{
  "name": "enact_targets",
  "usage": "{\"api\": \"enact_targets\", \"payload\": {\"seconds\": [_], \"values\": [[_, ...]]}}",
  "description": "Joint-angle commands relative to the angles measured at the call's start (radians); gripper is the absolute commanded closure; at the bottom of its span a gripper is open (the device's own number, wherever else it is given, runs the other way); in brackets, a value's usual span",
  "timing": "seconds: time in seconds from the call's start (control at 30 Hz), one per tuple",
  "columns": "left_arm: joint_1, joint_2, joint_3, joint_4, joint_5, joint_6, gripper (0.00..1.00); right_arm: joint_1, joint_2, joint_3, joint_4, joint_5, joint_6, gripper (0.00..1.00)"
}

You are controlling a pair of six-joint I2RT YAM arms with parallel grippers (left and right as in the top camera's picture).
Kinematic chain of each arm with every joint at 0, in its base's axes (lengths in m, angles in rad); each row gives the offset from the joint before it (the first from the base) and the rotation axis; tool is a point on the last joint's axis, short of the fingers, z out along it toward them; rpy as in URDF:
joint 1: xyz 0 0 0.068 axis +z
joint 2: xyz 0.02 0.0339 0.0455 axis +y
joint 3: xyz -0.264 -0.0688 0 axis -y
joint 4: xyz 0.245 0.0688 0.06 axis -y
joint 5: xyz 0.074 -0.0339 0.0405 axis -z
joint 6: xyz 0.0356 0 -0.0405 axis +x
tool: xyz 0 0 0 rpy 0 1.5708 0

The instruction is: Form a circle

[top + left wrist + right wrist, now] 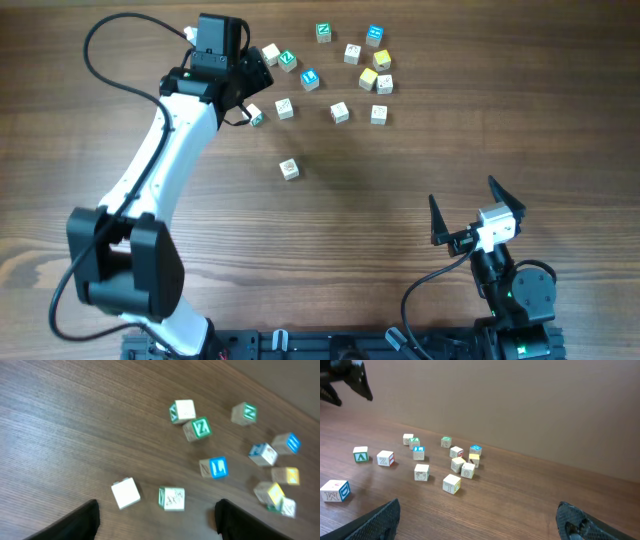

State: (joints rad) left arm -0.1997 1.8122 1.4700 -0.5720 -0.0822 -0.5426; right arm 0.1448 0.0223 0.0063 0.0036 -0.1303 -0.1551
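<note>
Small wooden letter cubes lie scattered across the far half of the table. A tight clump of cream cubes with yellow ones sits at the upper right, only roughly like a circle; the right wrist view shows it in mid-distance. My left gripper hovers open over the left end of the scatter, holding nothing. In its wrist view the gripper has a white cube and a green-sided cube just ahead of it. My right gripper stands open at the near right, well away from every cube, and is empty in its own view.
Cubes with green and blue faces lie among the cream ones. One lone cube sits nearer the table's middle. The left arm's white link slants across the left side. A wall backs the table in the right wrist view.
</note>
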Motion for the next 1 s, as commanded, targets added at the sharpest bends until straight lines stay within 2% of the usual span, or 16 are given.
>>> {"api": "enact_targets", "payload": {"seconds": [0.0,0.03,0.23,0.37,0.67,0.97], "values": [[0.009,0.050,0.029,0.045,0.042,0.084,0.48,-0.002,-0.005,-0.001,0.003,0.005,0.000,0.00],[0.016,0.063,0.083,-0.012,0.065,0.091,0.45,-0.002,-0.005,-0.001,0.004,0.005,0.000,0.00],[0.038,0.245,0.593,-0.353,0.069,0.150,0.46,-0.002,-0.005,-0.001,0.003,0.005,0.000,0.00],[0.038,0.386,0.804,-0.444,0.097,0.154,0.46,-0.002,-0.005,-0.001,0.004,0.005,0.000,0.00],[0.025,0.557,0.806,-0.433,0.126,0.143,0.49,-0.002,-0.005,-0.001,0.003,0.005,0.000,0.00],[-0.004,0.640,0.806,-0.290,0.098,0.116,0.52,-0.002,-0.005,-0.001,0.003,0.005,0.000,0.00]]}}
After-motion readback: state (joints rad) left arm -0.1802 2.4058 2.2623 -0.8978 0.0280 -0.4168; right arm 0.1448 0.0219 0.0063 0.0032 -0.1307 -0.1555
